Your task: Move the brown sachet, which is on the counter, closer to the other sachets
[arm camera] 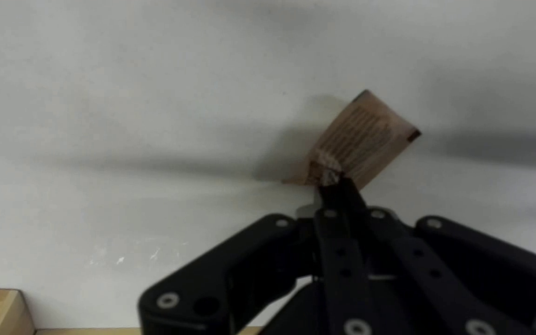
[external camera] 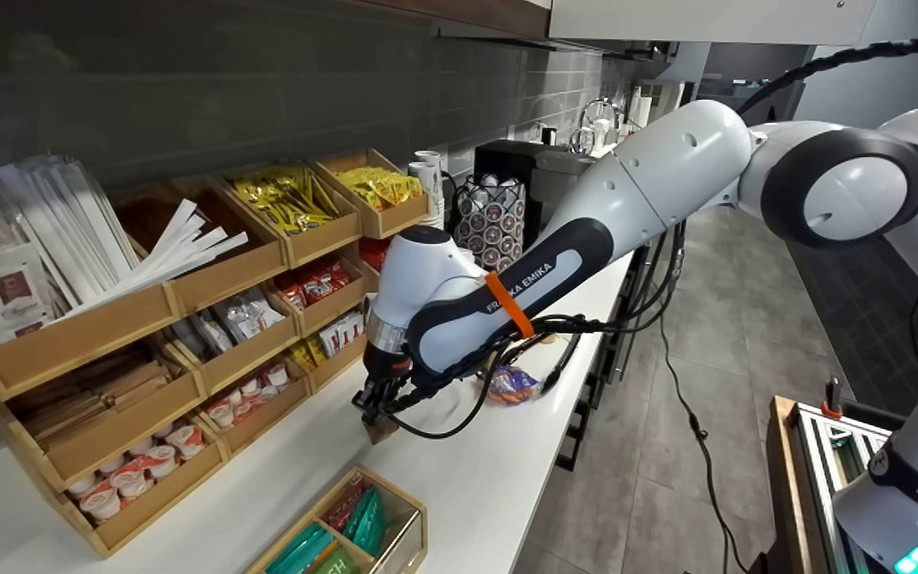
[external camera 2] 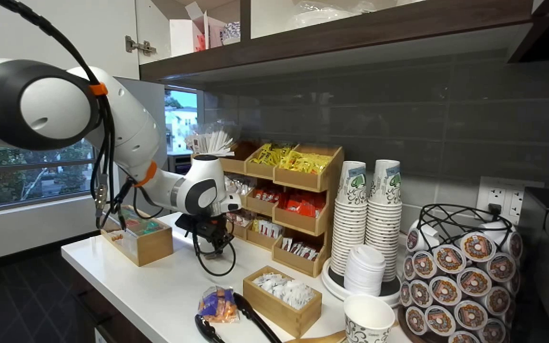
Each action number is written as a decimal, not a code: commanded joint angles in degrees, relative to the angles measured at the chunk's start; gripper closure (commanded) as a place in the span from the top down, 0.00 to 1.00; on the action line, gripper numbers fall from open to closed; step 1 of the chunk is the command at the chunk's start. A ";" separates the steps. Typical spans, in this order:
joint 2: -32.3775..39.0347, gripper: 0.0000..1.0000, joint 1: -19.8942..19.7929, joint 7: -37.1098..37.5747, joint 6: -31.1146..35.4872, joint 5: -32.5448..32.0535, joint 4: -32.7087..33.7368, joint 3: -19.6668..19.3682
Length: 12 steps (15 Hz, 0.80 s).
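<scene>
One arm point(external camera: 650, 179), one gripper point(arm camera: 335, 182) and one held brown sachet point(arm camera: 370, 132).
One three-tier wooden rack point(external camera 2: 334, 166) has two top bins point(external camera 2: 296, 179) of yellow packets point(external camera 2: 305, 162), two middle bins point(external camera 2: 296, 220) of red packets point(external camera 2: 300, 205) and two bottom bins point(external camera: 164, 500) of small packets. Two loose wooden boxes point(external camera 2: 272, 305) show, one of them filled with white packets point(external camera 2: 286, 289). There are two tall stacks of patterned cups point(external camera 2: 350, 219), one single cup point(external camera 2: 369, 319), one stack of white lids point(external camera 2: 364, 274), one pair of tongs point(external camera 2: 255, 317) and one purple-and-orange bag point(external camera 2: 218, 305). Pods point(external camera 2: 474, 281) and packets overlap too much for a count.
</scene>
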 commanded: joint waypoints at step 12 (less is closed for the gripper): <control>-8.58 0.01 -3.84 -2.15 -4.89 10.96 -0.23 10.77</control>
